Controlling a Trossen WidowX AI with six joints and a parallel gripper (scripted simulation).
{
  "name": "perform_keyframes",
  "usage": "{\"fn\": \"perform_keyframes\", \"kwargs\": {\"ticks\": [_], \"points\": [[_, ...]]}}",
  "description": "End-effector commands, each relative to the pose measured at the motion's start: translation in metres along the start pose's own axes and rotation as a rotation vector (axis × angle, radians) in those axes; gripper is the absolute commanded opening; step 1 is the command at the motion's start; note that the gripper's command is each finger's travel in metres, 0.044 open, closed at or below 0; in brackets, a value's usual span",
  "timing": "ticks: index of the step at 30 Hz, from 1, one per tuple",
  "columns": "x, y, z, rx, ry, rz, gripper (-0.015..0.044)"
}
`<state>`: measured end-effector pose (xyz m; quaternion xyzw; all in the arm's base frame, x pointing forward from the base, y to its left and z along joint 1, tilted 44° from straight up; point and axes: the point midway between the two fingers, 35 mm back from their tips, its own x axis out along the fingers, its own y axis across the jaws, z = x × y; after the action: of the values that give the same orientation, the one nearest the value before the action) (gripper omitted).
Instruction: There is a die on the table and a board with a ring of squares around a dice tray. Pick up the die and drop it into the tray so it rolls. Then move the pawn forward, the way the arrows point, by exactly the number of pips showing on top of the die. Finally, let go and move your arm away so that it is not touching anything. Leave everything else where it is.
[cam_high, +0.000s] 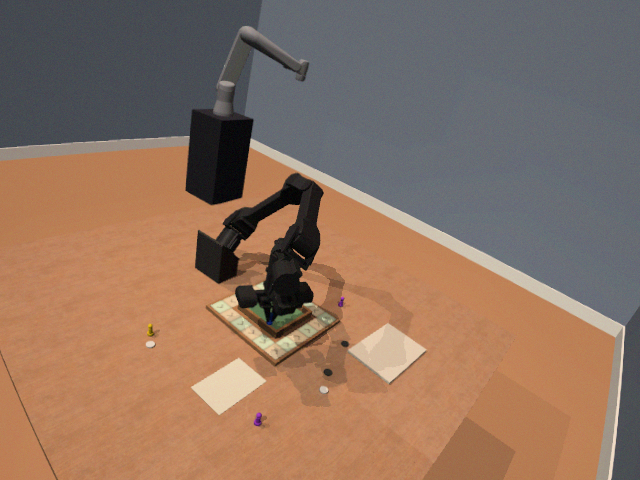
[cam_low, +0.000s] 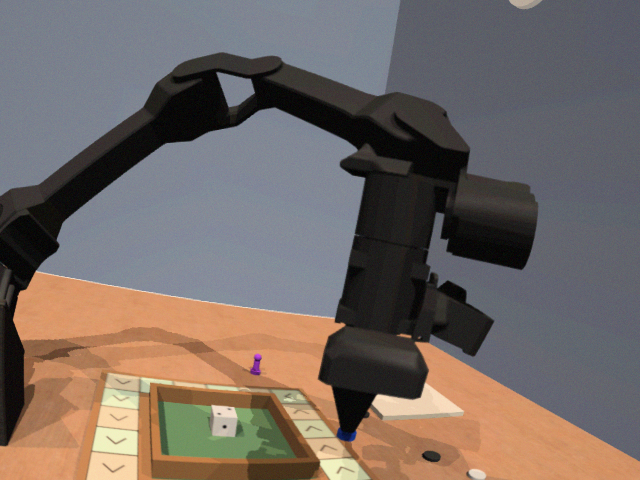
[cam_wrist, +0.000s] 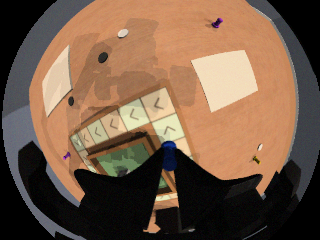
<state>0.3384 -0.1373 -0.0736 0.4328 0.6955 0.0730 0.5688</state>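
The likeliest trouble is a miscount: the die (cam_low: 223, 421) lies in the dice tray (cam_high: 292, 329) (cam_low: 232, 465) (cam_wrist: 117, 147) with what looks like two pips on top, and the squares of the board (cam_high: 240, 323) (cam_low: 115, 440) (cam_wrist: 165, 105) turn at a corner, so a hurried carry could set the blue pawn (cam_high: 269, 321) (cam_low: 346, 435) (cam_wrist: 170, 156) one square short or long. A loose grasp could let it twist or slip, since only the narrow tips bear on it, and opening while its base is high or tilted would probably topple it; a low path across the ring might also clip the tray's rim (and a knock there could turn the die). As for where it lies, the pawn is pinched right at the ends of the gripper (cam_high: 268, 314) (cam_low: 347, 424) (cam_wrist: 169, 149), its blue base showing below them in the exterior view; the jaws stand narrow, closed on it, and it looks lifted, though its exact height over the squares I cannot tell
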Motion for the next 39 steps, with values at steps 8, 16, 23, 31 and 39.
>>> {"fn": "perform_keyframes", "kwargs": {"ticks": [8,16,23,31,39], "points": [[-0.054,0.000,-0.006,-0.005,-0.001,-0.003,0.0000],[-0.016,0.029,0.006,-0.005,-0.005,-0.004,0.0000],[0.022,0.058,0.012,-0.007,-0.001,0.003,0.0000],[0.041,0.059,0.012,-0.007,-0.001,0.003,0.0000],[0.059,0.059,0.012,-0.007,0.000,0.004,0.0000]]}}
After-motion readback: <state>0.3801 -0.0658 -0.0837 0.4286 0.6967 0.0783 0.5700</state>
